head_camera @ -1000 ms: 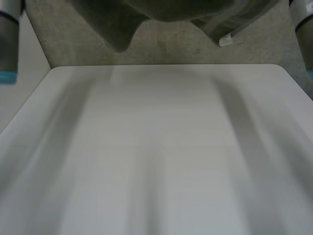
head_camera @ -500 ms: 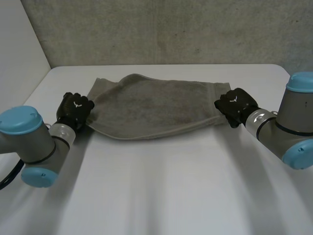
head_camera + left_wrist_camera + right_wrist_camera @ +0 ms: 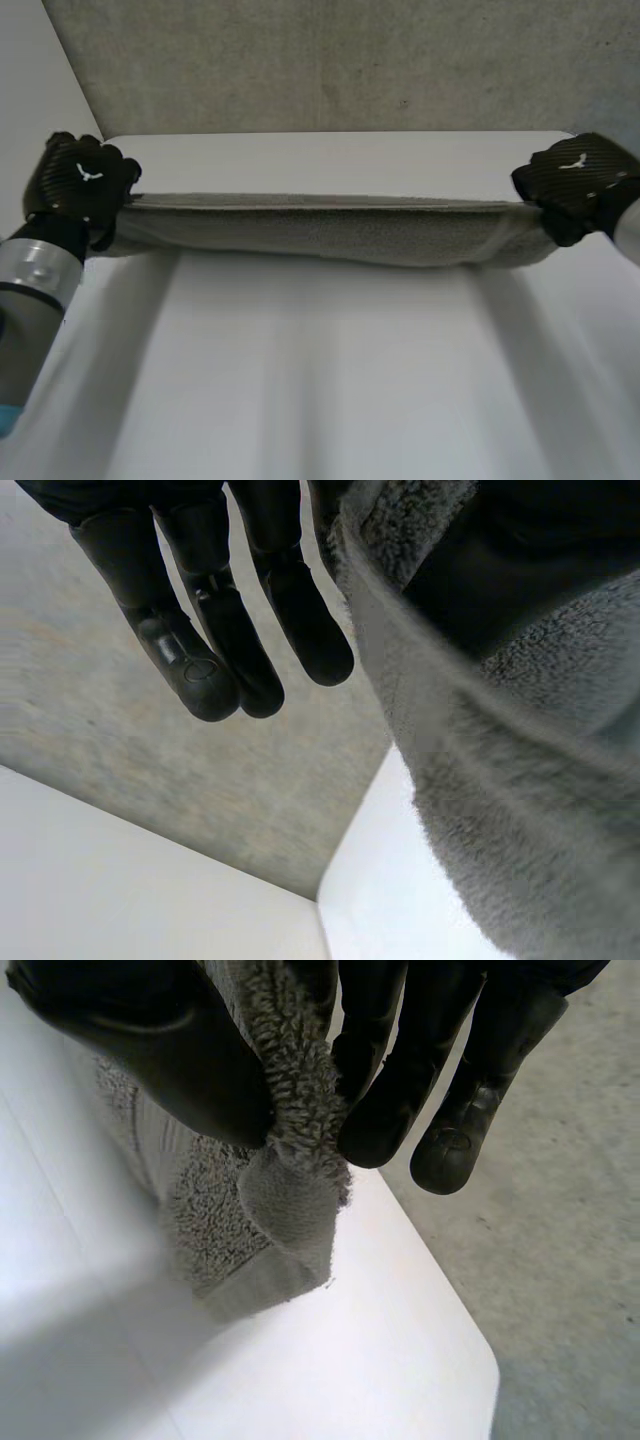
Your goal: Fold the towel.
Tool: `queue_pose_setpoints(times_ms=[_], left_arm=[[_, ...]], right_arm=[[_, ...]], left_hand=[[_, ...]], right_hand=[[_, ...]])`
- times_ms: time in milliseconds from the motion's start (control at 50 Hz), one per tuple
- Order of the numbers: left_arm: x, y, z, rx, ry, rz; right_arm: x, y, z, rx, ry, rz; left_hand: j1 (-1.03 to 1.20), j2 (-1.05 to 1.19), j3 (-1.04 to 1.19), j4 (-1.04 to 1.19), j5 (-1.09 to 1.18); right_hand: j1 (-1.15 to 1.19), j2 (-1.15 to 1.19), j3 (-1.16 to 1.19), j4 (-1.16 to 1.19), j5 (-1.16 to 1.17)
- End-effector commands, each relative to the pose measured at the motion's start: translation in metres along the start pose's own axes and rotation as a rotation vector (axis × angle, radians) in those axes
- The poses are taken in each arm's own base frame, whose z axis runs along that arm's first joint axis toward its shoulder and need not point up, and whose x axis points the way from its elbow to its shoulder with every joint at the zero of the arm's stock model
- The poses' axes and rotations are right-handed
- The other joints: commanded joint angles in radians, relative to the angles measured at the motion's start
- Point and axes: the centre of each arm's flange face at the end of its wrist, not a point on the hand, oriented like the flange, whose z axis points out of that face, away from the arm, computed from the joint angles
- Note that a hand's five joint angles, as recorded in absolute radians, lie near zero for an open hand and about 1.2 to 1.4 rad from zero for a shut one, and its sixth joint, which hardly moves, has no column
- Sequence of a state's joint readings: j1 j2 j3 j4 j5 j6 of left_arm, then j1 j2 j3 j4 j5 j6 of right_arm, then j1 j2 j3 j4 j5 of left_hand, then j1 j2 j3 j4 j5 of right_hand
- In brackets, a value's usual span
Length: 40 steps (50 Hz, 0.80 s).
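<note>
the left hand [image 3: 80, 185] pinched one end of the grey towel [image 3: 320, 232]. the right hand [image 3: 578, 180] pinched the other end. it stretched taut between them.

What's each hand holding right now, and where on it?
Both hold the towel, stretched between them: left hand at its left end, right hand pinching a right-end corner.

You are seeing the grey terry-cloth towel [image 3: 320, 232] stretching taut in a long, narrow band across the far part of the white desk [image 3: 320, 380], hanging from both raised ends.
</note>
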<state>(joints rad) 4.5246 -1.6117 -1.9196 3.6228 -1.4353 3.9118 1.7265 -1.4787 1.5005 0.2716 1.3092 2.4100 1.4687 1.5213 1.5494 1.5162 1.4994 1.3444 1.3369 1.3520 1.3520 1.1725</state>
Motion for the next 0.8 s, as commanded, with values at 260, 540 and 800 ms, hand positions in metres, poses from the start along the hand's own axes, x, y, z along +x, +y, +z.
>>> queue_pose_setpoints(times_ms=[260,540,800], left_arm=[[0.051,0.032,0.022,-0.012,0.227,-0.002],[0.085,0.07,0.119,0.007,0.183,0.01],[0.103,0.07,0.135,0.022,0.121,0.02]], right_arm=[[-0.004,0.035,0.051,-0.097,-0.109,0.005],[0.006,0.062,0.16,0.094,0.177,-0.014],[-0.019,0.084,0.192,0.099,0.205,-0.024]], left_hand=[[-0.072,-0.125,-0.153,-0.12,-0.278],[-0.072,-0.125,-0.153,-0.12,-0.278],[-1.294,-1.347,-1.375,-1.342,-1.499]], right_hand=[[0.052,0.059,0.044,0.044,0.049],[0.052,0.059,0.044,0.044,0.049],[-1.17,-1.162,-1.177,-1.177,-1.172]])
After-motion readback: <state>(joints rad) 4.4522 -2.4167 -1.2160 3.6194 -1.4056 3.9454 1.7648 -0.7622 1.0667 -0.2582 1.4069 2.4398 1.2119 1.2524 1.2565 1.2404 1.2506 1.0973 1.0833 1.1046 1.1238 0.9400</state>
